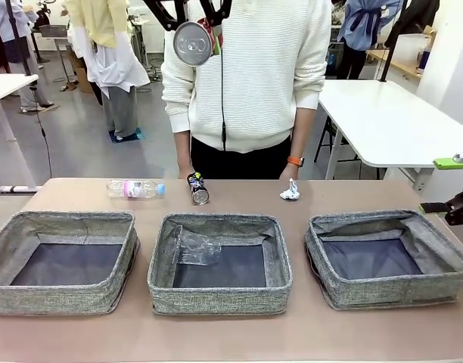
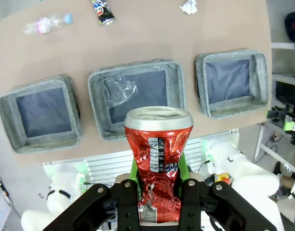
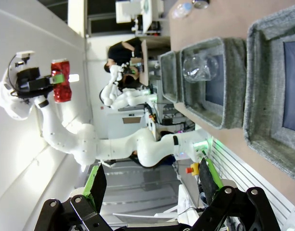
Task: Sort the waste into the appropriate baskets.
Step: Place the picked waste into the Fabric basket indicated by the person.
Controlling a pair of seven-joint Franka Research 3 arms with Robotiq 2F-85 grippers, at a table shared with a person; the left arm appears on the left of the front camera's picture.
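My left gripper (image 2: 158,185) is shut on the crushed red can (image 2: 158,154) and holds it high above the middle basket (image 2: 101,127). In the front view that can (image 1: 192,43) hangs in front of the person's chest. Crumpled clear plastic (image 1: 197,247) lies in the middle basket (image 1: 216,293); the left basket (image 1: 57,301) and right basket (image 1: 398,291) hold nothing visible. A clear bottle (image 1: 135,188), a dark printed can (image 1: 197,188) and a white paper wad (image 1: 290,192) lie on the table beyond the baskets. My right gripper (image 1: 455,185) stands open at the table's right edge, also seen as the gripper (image 3: 152,187).
A person in a white sweater (image 1: 254,76) stands at the far side, both hands resting at the table edge near the dark can and the wad. Bare table (image 1: 231,336) runs in front of the baskets. A white table (image 1: 383,121) stands behind on the right.
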